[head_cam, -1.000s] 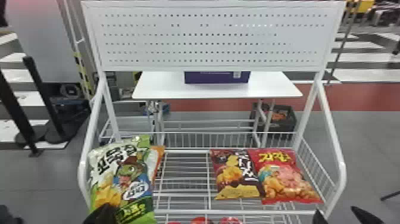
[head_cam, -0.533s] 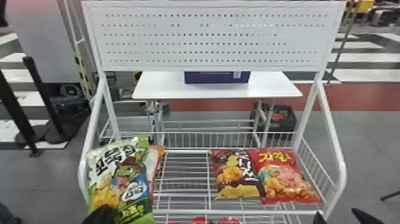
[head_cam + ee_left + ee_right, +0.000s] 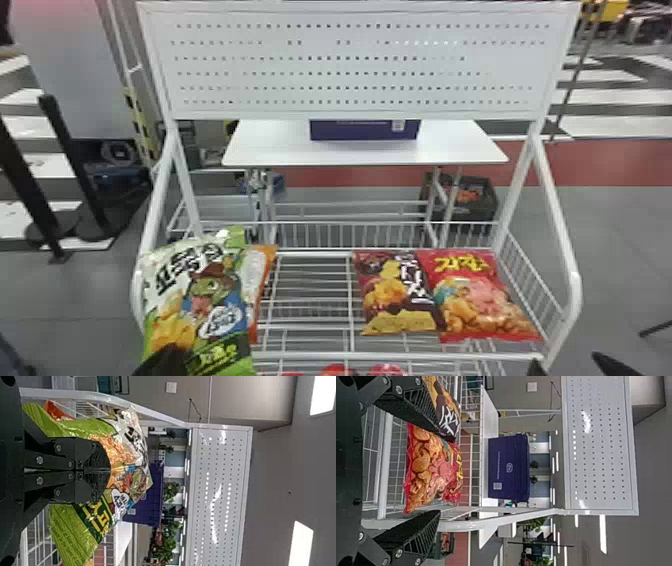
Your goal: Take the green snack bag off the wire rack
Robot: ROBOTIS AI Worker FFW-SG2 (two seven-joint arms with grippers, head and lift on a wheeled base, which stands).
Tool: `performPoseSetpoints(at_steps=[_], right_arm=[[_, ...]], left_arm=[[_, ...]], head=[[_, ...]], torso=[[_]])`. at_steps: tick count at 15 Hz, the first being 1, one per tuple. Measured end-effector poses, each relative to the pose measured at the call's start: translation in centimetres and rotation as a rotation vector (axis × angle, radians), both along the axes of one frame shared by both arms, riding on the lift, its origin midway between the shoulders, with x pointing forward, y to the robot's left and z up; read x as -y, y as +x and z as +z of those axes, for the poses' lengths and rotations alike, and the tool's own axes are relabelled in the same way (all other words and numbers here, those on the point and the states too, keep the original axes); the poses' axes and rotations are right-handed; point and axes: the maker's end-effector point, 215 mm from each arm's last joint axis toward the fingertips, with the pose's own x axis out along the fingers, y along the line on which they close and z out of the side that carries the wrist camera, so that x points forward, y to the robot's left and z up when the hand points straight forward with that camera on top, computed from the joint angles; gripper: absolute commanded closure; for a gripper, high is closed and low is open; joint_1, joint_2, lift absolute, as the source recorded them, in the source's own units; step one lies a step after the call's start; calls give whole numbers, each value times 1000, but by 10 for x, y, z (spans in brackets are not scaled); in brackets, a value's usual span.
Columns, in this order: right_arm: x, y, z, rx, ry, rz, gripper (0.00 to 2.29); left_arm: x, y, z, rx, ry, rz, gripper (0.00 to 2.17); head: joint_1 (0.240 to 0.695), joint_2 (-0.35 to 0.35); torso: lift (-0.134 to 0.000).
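Note:
The green snack bag leans at the left end of the wire rack, overlapping an orange bag behind it. My left gripper is at its lower front in the head view. In the left wrist view my left gripper has its fingers together, pinching the creased front of the green bag. At the bottom right of the head view stands my right gripper. In the right wrist view my right gripper is spread wide around no object, in front of a red snack bag.
On the rack's right side lie a dark brown snack bag and a red snack bag. The orange bag sits beside the green one. A perforated white panel rises above, and a white table stands behind.
The green bag has shifted slightly left and tilted a little, uncovering more of the orange bag. My left gripper's tip has moved slightly left with it. The right gripper looks still.

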Motion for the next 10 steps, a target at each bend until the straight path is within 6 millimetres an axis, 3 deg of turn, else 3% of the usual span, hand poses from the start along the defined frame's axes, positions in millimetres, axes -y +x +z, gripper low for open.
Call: performPoseSetpoints(at_steps=[10], right_arm=[[-4, -2, 0, 1, 3, 7, 167]], left_arm=[[-3, -2, 1, 4, -1, 7, 1794]], head=[[499, 0]], torso=[[0]])
